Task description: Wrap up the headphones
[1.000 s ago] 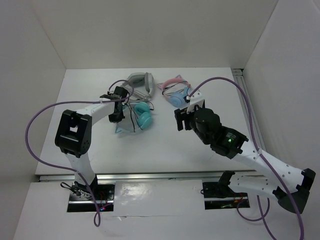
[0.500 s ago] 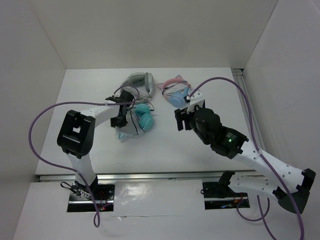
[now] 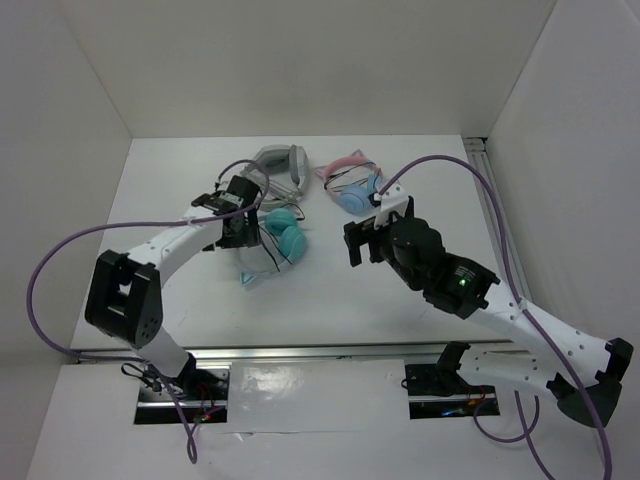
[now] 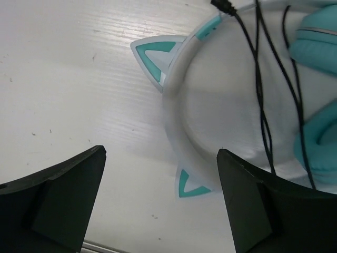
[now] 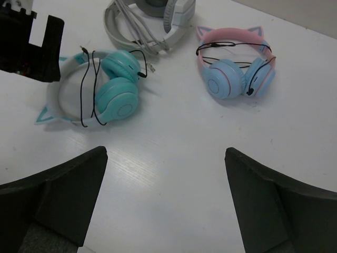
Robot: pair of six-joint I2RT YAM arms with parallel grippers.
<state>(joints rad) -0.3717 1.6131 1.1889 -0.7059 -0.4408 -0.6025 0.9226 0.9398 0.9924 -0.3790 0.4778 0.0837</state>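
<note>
The teal headphones [image 3: 288,238] lie flat on the white table, ear cups folded inward, the pale headband [image 4: 176,100] with two cat ears toward the near left. Their thin black cable [image 4: 260,95] crosses the band and cups in a few loops, its plug end by the band. My left gripper [image 3: 238,228] hovers over the headband, open, with nothing between its fingers [image 4: 161,153]. My right gripper [image 3: 360,242] hangs open above bare table to the right of the headphones [image 5: 118,92], holding nothing [image 5: 166,153].
Grey headphones [image 3: 280,163] with a pale cord lie just behind the teal pair. Pink-banded cat-ear headphones [image 3: 352,186] with light-blue cups sit at the back right. White walls close in the left, back and right sides; a metal rail [image 3: 492,210] runs along the right.
My left gripper has gone from shut to fully open, and its arm has swung higher and further left. The right jaws have spread a little wider; that arm stayed put.
</note>
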